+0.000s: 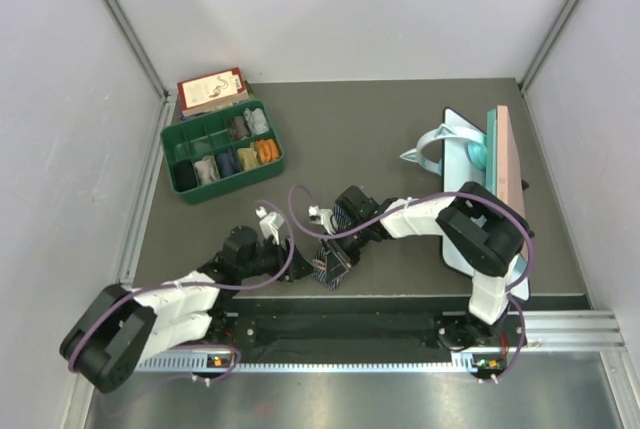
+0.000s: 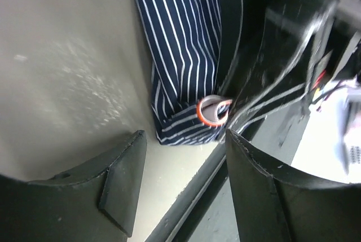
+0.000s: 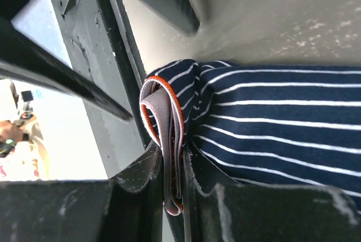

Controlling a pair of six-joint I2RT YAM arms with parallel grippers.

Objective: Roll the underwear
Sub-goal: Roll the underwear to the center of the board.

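Note:
The dark blue underwear with thin white stripes [image 1: 330, 266] lies bunched at the table's near edge. My right gripper [image 1: 337, 246] is shut on its folded orange-edged waistband [image 3: 171, 140], which stands pinched between the fingers in the right wrist view; the striped cloth [image 3: 276, 115] spreads to the right. My left gripper [image 1: 278, 247] is open and empty just left of the underwear. In the left wrist view the striped cloth [image 2: 180, 50] and the waistband loop [image 2: 212, 111] lie ahead of the open gripper [image 2: 183, 160]. I cannot make out the plain black underwear.
A green compartment box [image 1: 176, 139] with several small rolled cloths stands at the back left, a booklet [image 1: 210, 88] behind it. A pink and teal board [image 1: 505, 154] and a pale blue hanger-like piece [image 1: 435, 144] lie at the right. The black front rail [image 1: 340, 324] runs beside the underwear.

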